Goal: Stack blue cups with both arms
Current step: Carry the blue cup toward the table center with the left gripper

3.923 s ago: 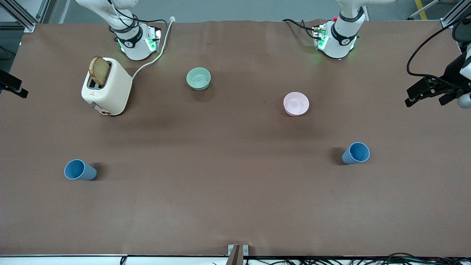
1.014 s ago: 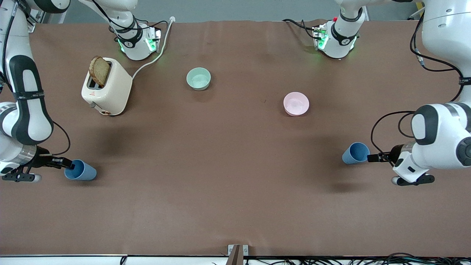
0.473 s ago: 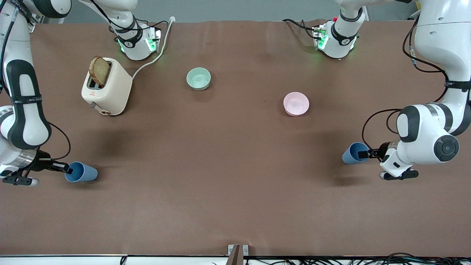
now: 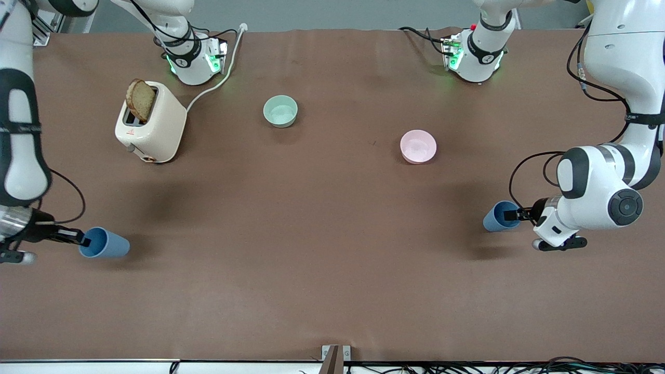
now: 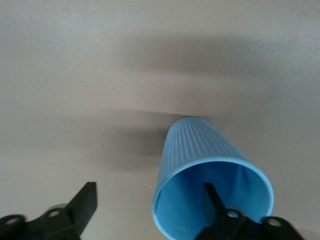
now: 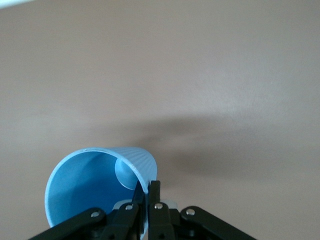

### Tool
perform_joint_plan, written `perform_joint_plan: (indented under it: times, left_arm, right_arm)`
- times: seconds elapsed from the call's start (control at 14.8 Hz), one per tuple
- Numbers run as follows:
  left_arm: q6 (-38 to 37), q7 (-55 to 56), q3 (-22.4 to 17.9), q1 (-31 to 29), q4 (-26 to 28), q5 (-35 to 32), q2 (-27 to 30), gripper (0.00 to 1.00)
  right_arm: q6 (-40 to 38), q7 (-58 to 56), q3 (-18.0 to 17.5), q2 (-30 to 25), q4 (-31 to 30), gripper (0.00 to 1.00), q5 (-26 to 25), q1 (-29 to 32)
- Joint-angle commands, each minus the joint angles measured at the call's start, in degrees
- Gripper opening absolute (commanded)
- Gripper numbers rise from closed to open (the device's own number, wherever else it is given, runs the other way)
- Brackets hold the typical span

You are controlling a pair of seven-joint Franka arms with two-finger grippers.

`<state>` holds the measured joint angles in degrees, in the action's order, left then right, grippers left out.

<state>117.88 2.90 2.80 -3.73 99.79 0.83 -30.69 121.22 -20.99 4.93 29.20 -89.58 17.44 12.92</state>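
Observation:
One blue cup (image 4: 106, 243) is tilted, mouth toward the right arm's end of the table, with my right gripper (image 4: 83, 240) shut on its rim. In the right wrist view that gripper (image 6: 149, 185) pinches the wall of the cup (image 6: 85, 187), one finger inside and one outside. The other blue cup (image 4: 497, 217) stands on the table at the left arm's end. My left gripper (image 4: 515, 214) is at its rim. In the left wrist view this gripper (image 5: 149, 187) is open, one finger (image 5: 216, 200) inside the cup (image 5: 200, 150) and the other finger (image 5: 85, 200) well outside.
A cream toaster (image 4: 156, 130) with a slice of bread stands near the right arm's base, its cable (image 4: 218, 78) trailing past that base. A mint-green bowl (image 4: 280, 111) and a pale pink bowl (image 4: 418, 146) sit farther from the front camera than the cups.
My right gripper has shut on its cup's rim and drawn the cup toward the right arm's end, tilting it. My left gripper has slid onto the other cup's rim, one finger going inside.

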Motion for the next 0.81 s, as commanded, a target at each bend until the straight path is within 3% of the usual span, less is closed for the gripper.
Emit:
perform_joint_plan:
  times: [0.0, 0.27, 0.34, 0.54, 0.74]
  left_arm:
    - [0.86, -0.62, 0.37, 0.13, 1.29, -0.92, 0.89, 0.60]
    - [0.07, 0.26, 0.37, 0.31, 1.11, -0.92, 1.42, 0.12]
    - [-0.02, -0.17, 0.37, 0.22, 1.11, -0.83, 1.59, 0.03]
    - [-1.15, -0.79, 0.45, 0.13, 0.15, -1.01, 2.03, 0.00]
    - [-5.88, -0.35, 0.89, 1.00, -6.33, -0.57, 2.30, 0.00]
  right_arm:
    - [-7.29, -0.19, -0.62, -10.72, -2.53, 0.04, -5.37, 0.18]
    - [-17.84, 0.60, -0.80, -20.30, -3.23, 0.03, -10.40, -0.35]
    - [-20.30, 0.60, -0.88, -22.33, -3.32, 0.03, -11.54, -0.53]
    - [-24.35, 0.60, -0.88, -27.60, -4.72, 0.03, -14.79, -0.53]
    - [-25.50, 0.69, -1.06, -30.52, -5.78, 0.03, -17.79, -1.76]
